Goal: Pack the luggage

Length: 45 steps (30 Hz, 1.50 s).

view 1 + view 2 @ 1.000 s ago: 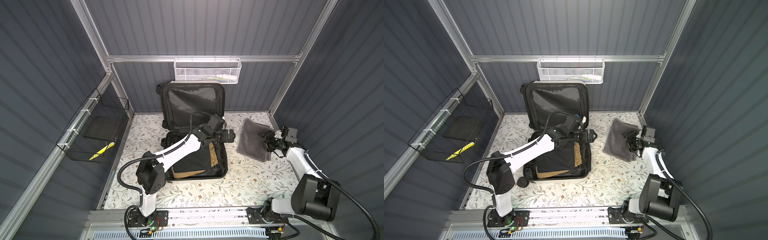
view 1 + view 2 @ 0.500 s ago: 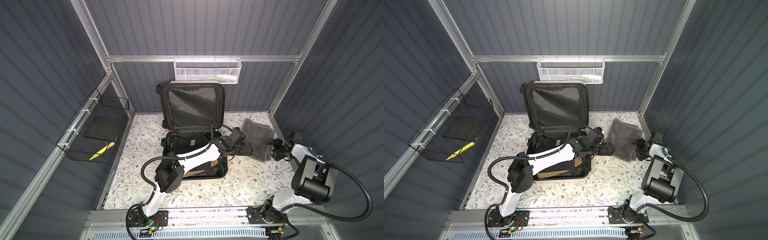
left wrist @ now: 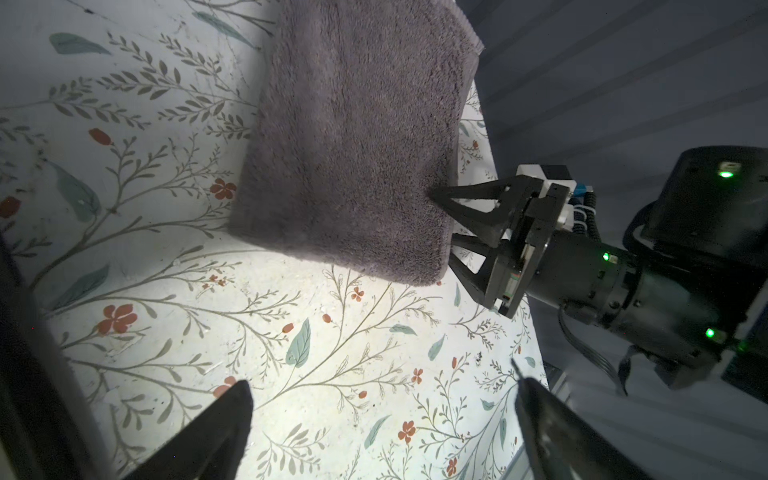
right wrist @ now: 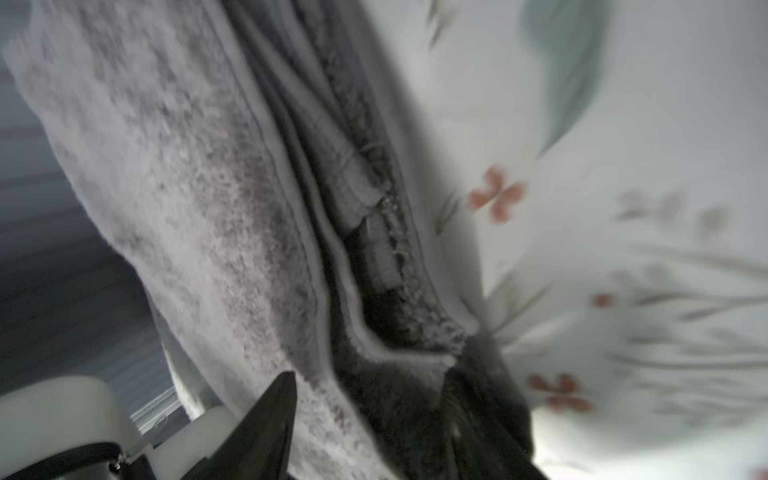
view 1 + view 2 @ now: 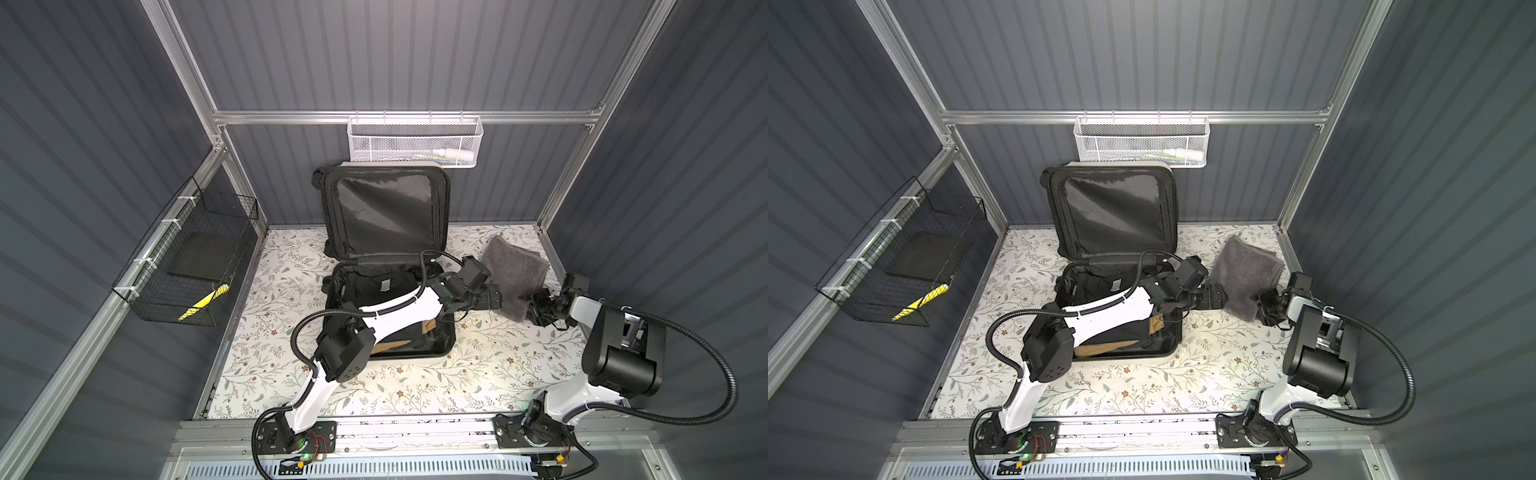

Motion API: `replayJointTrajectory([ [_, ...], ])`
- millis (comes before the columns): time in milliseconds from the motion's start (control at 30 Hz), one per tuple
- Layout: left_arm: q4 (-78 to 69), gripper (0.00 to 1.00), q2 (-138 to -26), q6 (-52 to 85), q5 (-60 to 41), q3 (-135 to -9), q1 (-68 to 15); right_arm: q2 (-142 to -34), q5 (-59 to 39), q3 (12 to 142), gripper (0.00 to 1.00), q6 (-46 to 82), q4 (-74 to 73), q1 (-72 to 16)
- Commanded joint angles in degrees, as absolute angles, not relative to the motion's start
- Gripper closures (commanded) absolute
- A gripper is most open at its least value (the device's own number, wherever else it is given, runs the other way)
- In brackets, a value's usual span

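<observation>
We see a floral bench point(image 5: 478, 374), grey walls point(image 5: 395, 54); left pincer point(image 3: 382, 380) gapes empty, right pincer point(image 3: 442, 218) straddles the three-o'clock towel point(image 5: 513, 266), grip unclear.

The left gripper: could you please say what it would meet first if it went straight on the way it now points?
Most likely the near edge of the grey towel, which lies straight ahead of the open left gripper across bare table; its height is unclear.
</observation>
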<state>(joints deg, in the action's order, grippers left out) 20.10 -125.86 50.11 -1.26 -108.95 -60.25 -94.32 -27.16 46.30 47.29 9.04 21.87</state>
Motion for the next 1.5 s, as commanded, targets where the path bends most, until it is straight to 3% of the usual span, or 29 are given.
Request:
replayJointTrajectory([
  [0,20.1,0.0,-127.7,52.5,-0.7,-111.5,-60.1,-94.4,-30.1,43.8,0.49,50.1,7.4,17.8],
  [100,20.1,0.0,-128.9,53.8,-0.4,-111.9,-60.1,-93.6,-32.8,43.1,0.5,52.4,4.7,14.8],
  [300,20.8,0.0,-131.3,55.4,1.2,-114.2,-60.2,-87.5,-31.1,47.4,0.3,49.7,11.9,16.6],
  [500,23.5,0.0,-134.8,56.2,4.6,-118.7,-60.3,-85.3,-26.1,55.0,0.27,48.0,18.9,20.5],
  [1133,24.3,0.0,-134.6,54.1,7.8,-118.7,-60.4,-116.5,-21.5,90.9,0.27,46.0,26.2,15.5],
  [1467,27.0,0.0,-137.9,53.0,7.5,-123.4,-60.2,-121.0,-15.9,86.7,0.28,50.9,25.2,15.2],
])
